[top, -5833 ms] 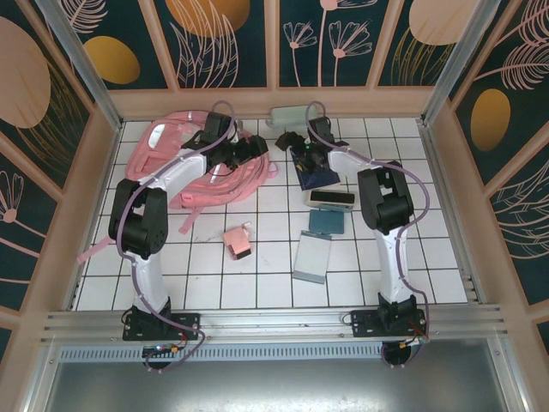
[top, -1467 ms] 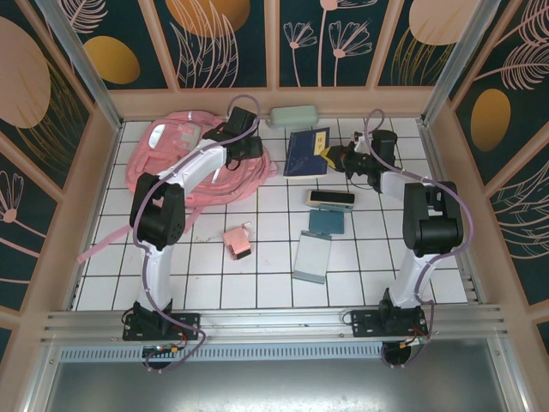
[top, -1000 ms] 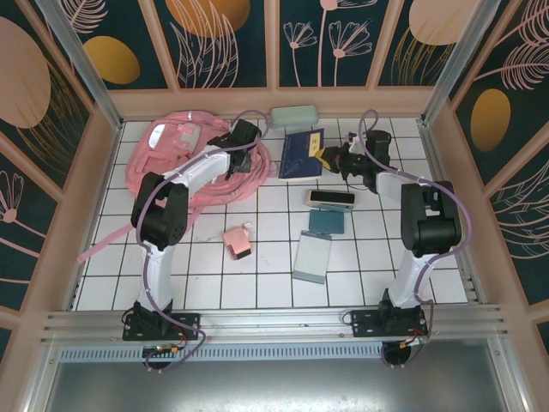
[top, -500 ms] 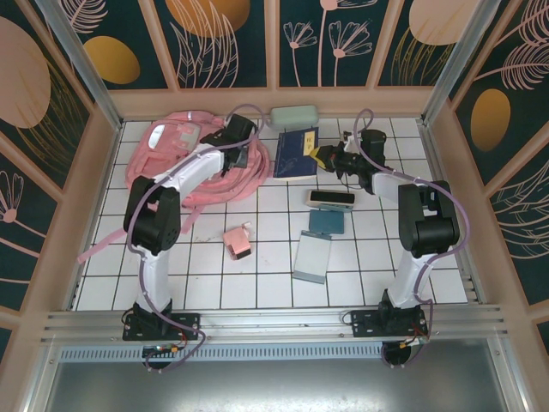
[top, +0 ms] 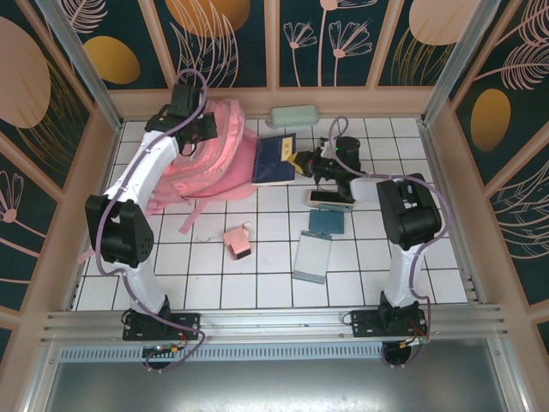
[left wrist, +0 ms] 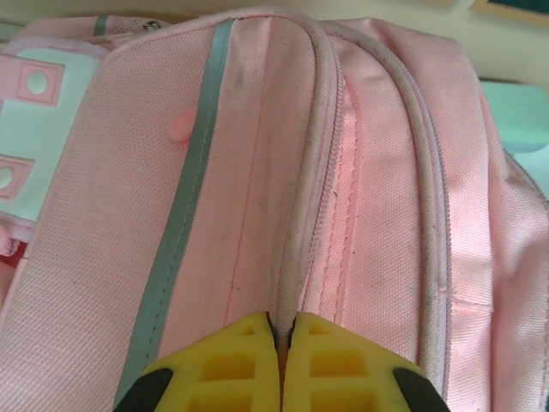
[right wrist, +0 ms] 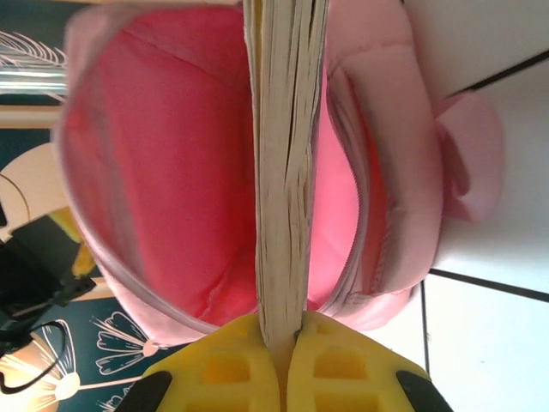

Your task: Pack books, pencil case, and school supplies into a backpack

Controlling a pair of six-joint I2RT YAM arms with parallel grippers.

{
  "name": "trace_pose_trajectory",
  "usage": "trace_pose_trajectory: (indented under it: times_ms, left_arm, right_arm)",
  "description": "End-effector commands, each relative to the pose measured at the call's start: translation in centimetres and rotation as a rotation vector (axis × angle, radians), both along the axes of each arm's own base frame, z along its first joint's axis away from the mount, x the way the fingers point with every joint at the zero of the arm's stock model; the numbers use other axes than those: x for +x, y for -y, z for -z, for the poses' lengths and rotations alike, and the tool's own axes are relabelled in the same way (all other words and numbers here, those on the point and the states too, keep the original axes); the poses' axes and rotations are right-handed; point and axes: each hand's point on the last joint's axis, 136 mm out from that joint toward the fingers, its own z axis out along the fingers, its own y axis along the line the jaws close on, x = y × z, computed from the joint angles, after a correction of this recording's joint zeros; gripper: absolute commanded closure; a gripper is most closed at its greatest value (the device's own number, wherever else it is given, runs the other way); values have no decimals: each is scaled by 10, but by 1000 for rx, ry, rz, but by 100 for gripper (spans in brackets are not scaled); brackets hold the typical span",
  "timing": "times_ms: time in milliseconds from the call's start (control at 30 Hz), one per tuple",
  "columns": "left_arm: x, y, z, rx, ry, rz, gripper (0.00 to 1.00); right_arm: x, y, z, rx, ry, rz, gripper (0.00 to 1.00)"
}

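The pink backpack [top: 214,150] is pulled up at the back left, its mouth facing right. My left gripper [top: 194,118] is shut on a piped edge of the backpack [left wrist: 360,215], pinched between the yellow fingertips of the left gripper [left wrist: 280,330]. My right gripper [top: 300,161] is shut on the navy books [top: 273,160], held edge-on beside the backpack's mouth. In the right wrist view the books' page edges [right wrist: 287,172] point into the open backpack [right wrist: 163,172], with the right gripper [right wrist: 287,333] clamped on their near end.
A mint-green case [top: 293,116] lies at the back wall. A black-and-cream box [top: 330,199], a teal pad [top: 326,222] and a grey-blue box [top: 312,257] lie below the right arm. A little pink box [top: 238,241] sits mid-table. Pink straps [top: 190,215] trail forward.
My left gripper has shut on the backpack's edge and hauled it up and back to the left, opening the mouth. My right gripper has carried the books left, up to that mouth.
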Motion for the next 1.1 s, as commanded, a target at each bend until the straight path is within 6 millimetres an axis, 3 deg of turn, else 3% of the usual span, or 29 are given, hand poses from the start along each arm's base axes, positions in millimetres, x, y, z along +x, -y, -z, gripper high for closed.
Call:
trace_pose_trajectory:
  times_ms: [0, 333, 733, 1000, 1067]
  left_arm:
    - [5, 9, -63, -197, 121, 60, 100]
    - [5, 13, -102, -412, 169, 170, 100]
    - [0, 23, -103, -487, 138, 204, 100]
    - [-3, 24, -97, -500, 129, 204, 100]
    - [-2, 23, -94, -493, 125, 200, 100]
  right_arm:
    - [14, -25, -41, 71, 156, 63, 100]
    - [35, -112, -34, 125, 151, 57, 100]
    - [48, -234, -20, 175, 137, -14, 100]
    - [41, -294, -6, 180, 99, -64, 100]
    - [38, -297, -2, 179, 87, -79, 82]
